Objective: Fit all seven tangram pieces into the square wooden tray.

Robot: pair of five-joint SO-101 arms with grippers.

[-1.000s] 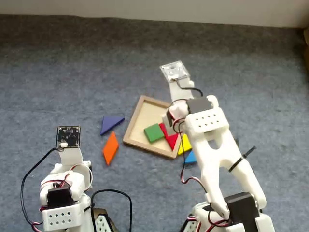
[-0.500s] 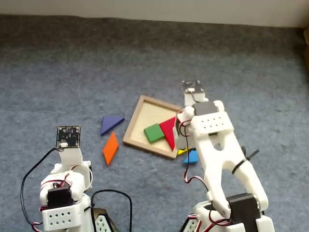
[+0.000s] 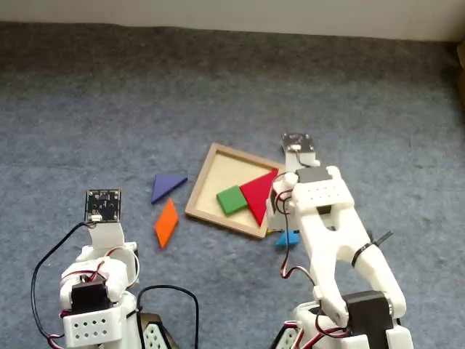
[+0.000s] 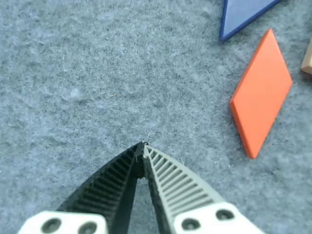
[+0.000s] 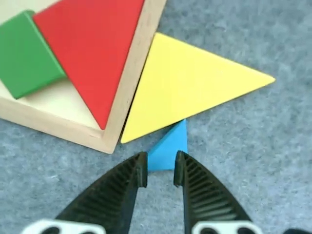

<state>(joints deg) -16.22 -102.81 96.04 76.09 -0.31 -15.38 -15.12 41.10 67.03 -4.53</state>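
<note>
Tray (image 3: 200,185) sits mid-surface w/ green square (image 3: 231,199) & red triangle (image 3: 258,190) inside. Yellow triangle (image 5: 190,87) lies outside against its rim, w/ blue triangle (image 5: 170,141) touching it. Right hand (image 5: 160,169) is slightly spread over the blue one; left hand (image 4: 142,152) is pressed together near orange diamond (image 4: 261,95) & purple triangle (image 4: 243,12).

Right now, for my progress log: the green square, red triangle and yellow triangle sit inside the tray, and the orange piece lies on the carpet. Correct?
Not quite. The yellow triangle lies outside the tray, on the carpet beside its rim; the right wrist view shows it. The green square and red triangle sit inside, and the orange piece lies on the carpet.
</note>
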